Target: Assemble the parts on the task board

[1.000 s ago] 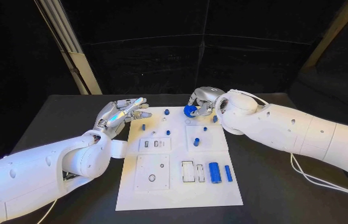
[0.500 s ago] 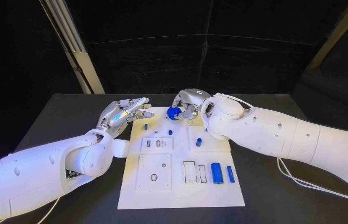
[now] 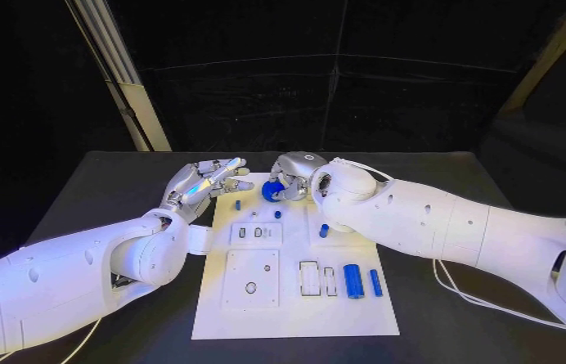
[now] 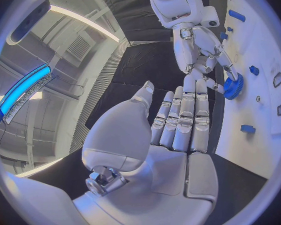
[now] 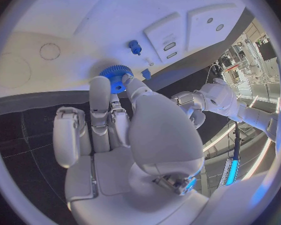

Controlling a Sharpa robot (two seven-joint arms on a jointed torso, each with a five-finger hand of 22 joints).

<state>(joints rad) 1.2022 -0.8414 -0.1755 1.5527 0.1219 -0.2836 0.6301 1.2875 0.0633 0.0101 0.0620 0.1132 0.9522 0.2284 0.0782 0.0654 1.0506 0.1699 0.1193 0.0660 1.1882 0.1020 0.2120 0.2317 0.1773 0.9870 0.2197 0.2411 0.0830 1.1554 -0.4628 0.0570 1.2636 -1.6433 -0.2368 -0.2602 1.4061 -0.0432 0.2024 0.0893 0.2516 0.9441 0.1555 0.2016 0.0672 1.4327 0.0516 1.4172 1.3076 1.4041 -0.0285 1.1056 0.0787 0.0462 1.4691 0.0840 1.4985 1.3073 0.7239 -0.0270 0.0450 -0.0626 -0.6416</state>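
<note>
Parts [image 3: 352, 280] are mostly lying loose on the task board [image 3: 295, 319]; your right hand [image 3: 295, 176] is pinching a blue gear [image 3: 272, 190], left hand [image 3: 203, 182] hovering empty, fingers extended.

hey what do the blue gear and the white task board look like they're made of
Blue gear: probably moulded or printed plastic, given its even matte blue colour and crisp small teeth. Task board: a flat white plate with a dull finish and clean cut-outs, likely plastic or painted sheet; the pictures cannot settle which.
</note>
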